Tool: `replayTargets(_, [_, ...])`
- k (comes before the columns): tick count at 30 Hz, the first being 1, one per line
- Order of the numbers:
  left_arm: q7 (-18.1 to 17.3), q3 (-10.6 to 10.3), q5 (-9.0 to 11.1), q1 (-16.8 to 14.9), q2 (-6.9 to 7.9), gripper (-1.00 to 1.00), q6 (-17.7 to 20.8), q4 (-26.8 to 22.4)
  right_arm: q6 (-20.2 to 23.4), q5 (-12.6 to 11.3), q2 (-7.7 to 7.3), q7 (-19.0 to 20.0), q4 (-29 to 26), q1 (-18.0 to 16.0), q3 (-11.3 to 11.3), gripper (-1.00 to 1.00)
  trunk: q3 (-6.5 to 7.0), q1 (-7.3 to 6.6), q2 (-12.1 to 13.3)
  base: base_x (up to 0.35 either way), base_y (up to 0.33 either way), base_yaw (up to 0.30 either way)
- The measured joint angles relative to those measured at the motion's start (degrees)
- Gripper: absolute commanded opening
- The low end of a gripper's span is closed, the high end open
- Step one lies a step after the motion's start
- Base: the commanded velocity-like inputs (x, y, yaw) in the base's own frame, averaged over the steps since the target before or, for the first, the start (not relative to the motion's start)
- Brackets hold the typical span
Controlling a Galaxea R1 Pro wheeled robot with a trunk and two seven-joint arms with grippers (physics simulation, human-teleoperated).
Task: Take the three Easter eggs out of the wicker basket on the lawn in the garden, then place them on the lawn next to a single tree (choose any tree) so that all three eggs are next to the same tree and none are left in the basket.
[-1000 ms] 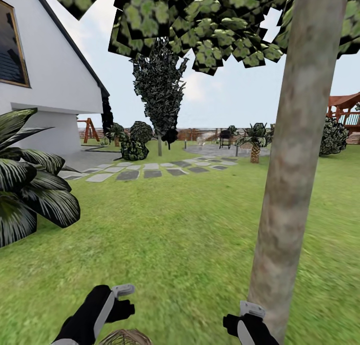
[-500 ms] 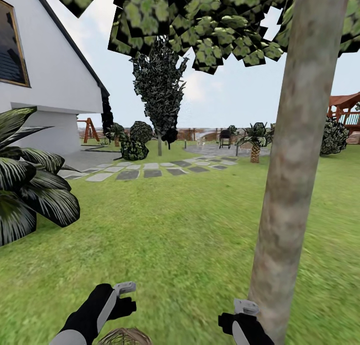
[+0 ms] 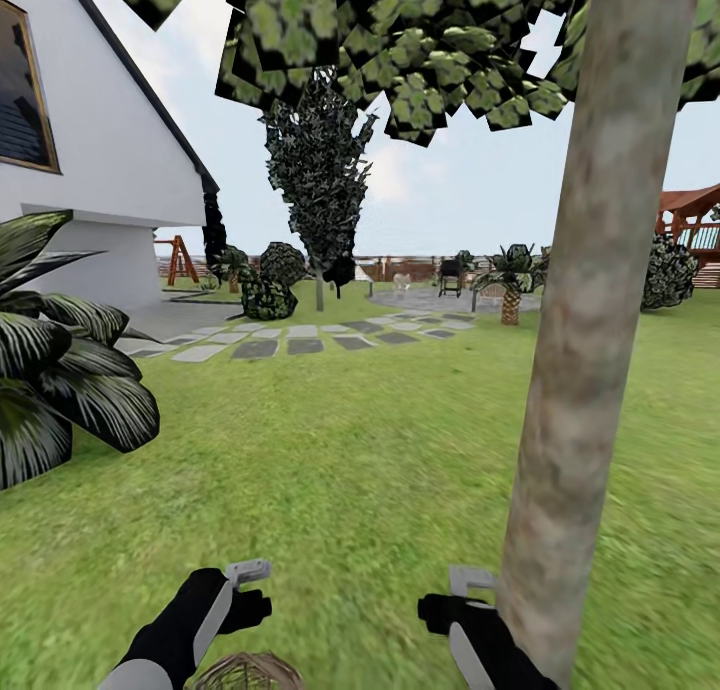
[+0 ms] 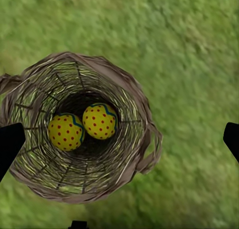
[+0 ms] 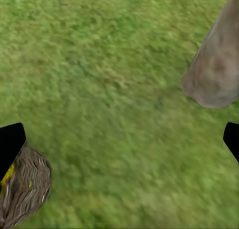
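Black fingertips of the left gripper (image 4: pixel 119 139) sit at the two far edges of the left wrist view, spread wide, with nothing between them. Directly below that gripper is the wicker basket (image 4: pixel 132 97), seen from above, standing on the lawn (image 4: pixel 194 45). Two Easter eggs lie in its bottom, touching each other: one egg (image 4: pixel 65 131) yellow with red dots and a blue-green zigzag edge, the second egg (image 4: pixel 100 121) of the same pattern just beside it. A third egg cannot be made out in the basket.

Right gripper (image 5: pixel 119 139): its dark fingertips also stand at opposite edges of the right wrist view, wide apart, holding nothing. Under it is bare grass. The base of the tree (image 5: pixel 214 72), pale grey-brown, meets the grass near one fingertip. The brown woven side of the basket (image 5: pixel 25 189) shows close to the other fingertip, with a fleck of yellow at its rim; what the yellow is I cannot tell.

Head view: left gripper (image 3: pixel 250 582) hangs above the basket rim (image 3: pixel 248 672) at the bottom edge. Right gripper (image 3: pixel 455 595) is just beside the trunk (image 3: pixel 590 320), which leans up to a blocky green canopy. Grass runs out ahead. Farther off: grey stepping stones (image 3: pixel 300 342), a dark conifer (image 3: pixel 318 185), a white house (image 3: pixel 100 150) and a large-leaved plant (image 3: pixel 60 350) at the left, a red playset (image 3: pixel 690 220) at the right, a small palm (image 3: pixel 512 275).
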Motion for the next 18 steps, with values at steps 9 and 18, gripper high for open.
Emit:
replayTargets(9, [-0.06, -0.01, 0.04, 0.0, 0.13, 1.0, -0.51, 1.6, 5.81, -0.17, -0.08, -0.02, -6.73, -0.06, -0.04, 1.0, -1.85, 1.98, -3.61, 0.0, 0.0, 0.0])
replayTargets(18, [-0.07, -0.14, 0.16, -0.01, 0.0, 1.0, -3.12, 5.78, 8.03, -1.23, -0.12, -0.01, -7.8, -0.52, -0.21, 1.0, -4.23, 3.96, -7.22, 0.0, 0.0, 0.0])
